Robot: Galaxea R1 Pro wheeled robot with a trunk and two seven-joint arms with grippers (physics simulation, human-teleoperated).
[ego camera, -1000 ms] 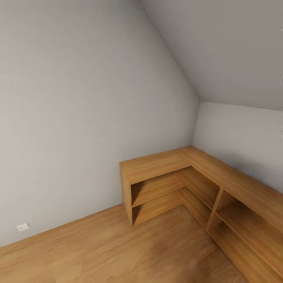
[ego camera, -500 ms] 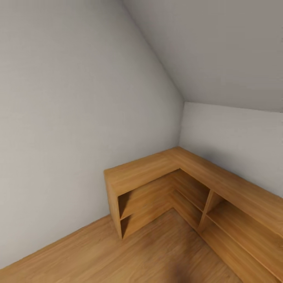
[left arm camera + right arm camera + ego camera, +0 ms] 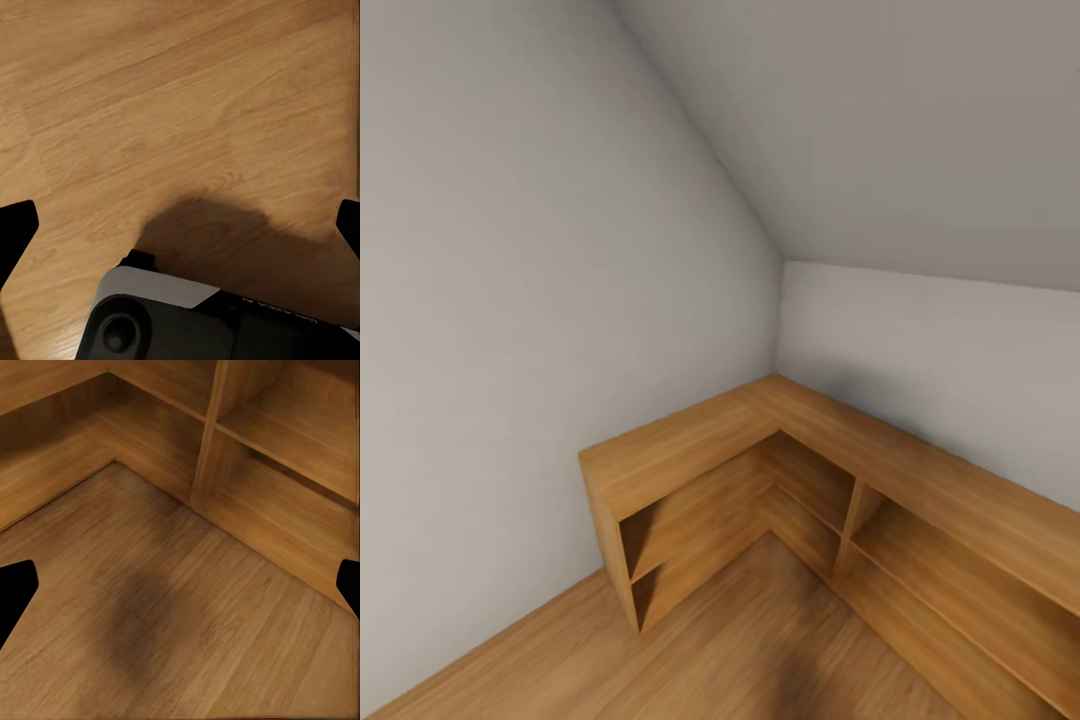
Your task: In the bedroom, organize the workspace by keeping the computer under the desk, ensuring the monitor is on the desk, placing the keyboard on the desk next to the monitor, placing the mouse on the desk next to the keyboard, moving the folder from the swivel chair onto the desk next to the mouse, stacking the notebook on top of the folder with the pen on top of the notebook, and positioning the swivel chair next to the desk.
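Bedroom corner: pale grey wall and sloped ceiling above a light wood floor; an L-shaped low wooden shelf unit, open compartments bare, runs from 7 o'clock to 4 o'clock along the walls. Left gripper and right gripper both spread wide, holding nothing, over the floor; robot base beneath the left. Desk, chair and other workspace items lie outside these views.

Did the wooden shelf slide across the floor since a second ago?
No. The wooden shelf sits further left in the head view, but the wall corner shifted left with it, so the camera turned, not the shelf.
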